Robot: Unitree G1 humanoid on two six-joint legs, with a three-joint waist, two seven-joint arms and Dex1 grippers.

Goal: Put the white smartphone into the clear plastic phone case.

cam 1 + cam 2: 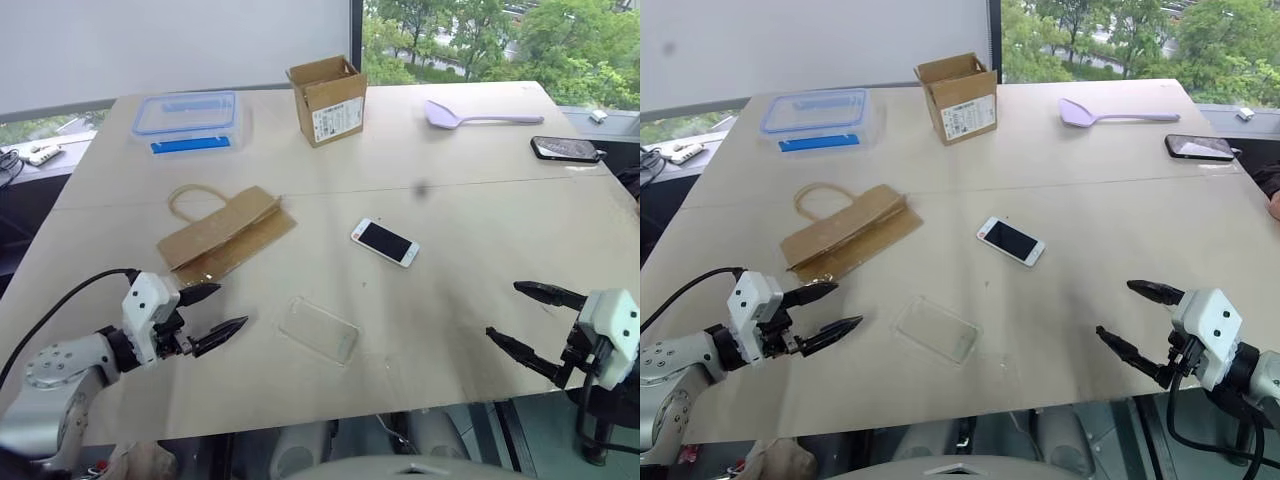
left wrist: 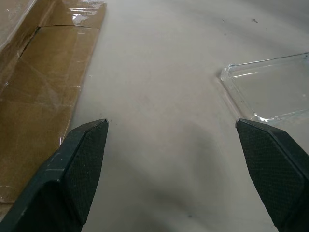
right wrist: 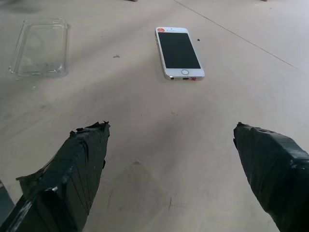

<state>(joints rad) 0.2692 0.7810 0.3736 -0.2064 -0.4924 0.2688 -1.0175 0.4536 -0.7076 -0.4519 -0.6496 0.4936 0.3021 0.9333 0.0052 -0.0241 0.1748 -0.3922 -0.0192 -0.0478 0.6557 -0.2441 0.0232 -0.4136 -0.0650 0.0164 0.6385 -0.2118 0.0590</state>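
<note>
Jaws apart on both grippers point(image 1: 211, 311) point(image 1: 527, 315) (nothing held)

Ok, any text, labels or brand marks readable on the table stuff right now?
No text can be read.
Cardboard box: white label with print and a barcode-like patch, too small to read.
White phone: screen dark, red stickers at both ends, no legible marks.
Food box: blue strip, nothing legible.
Clear case: no markings visible.

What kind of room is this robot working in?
Probably an office or lab test room: a large pale table by a window onto trees, with a white smartphone and cardboard box laid out.
</note>
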